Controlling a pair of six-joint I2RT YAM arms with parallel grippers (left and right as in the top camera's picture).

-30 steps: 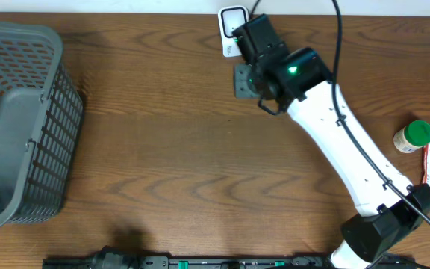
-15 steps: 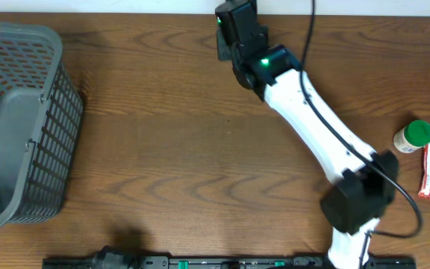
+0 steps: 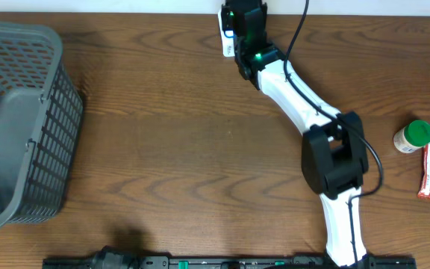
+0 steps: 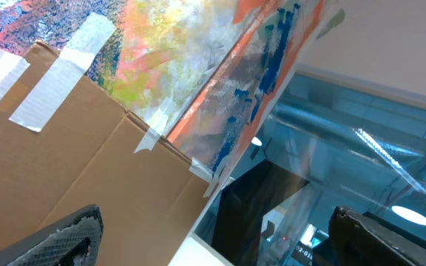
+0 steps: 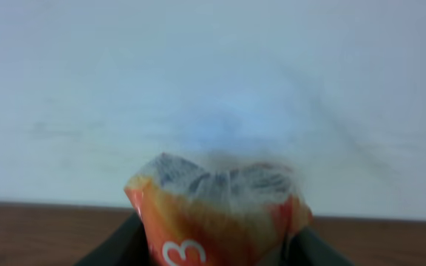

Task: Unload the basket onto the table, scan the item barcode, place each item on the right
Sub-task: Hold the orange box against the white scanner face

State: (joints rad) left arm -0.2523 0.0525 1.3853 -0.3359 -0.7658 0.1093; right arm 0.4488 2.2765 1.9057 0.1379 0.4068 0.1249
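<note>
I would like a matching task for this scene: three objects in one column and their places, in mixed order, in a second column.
Things:
1. grey basket
2. green-lidded jar
3. orange packet

Places:
a. between the fingers of the right gripper
b. at the left end of the table
c. at the right end of the table, next to a red sachet

Pairs: 1-b; 2-c; 3-a

Crumpled orange-and-white packet [image 5: 217,218], upright
</note>
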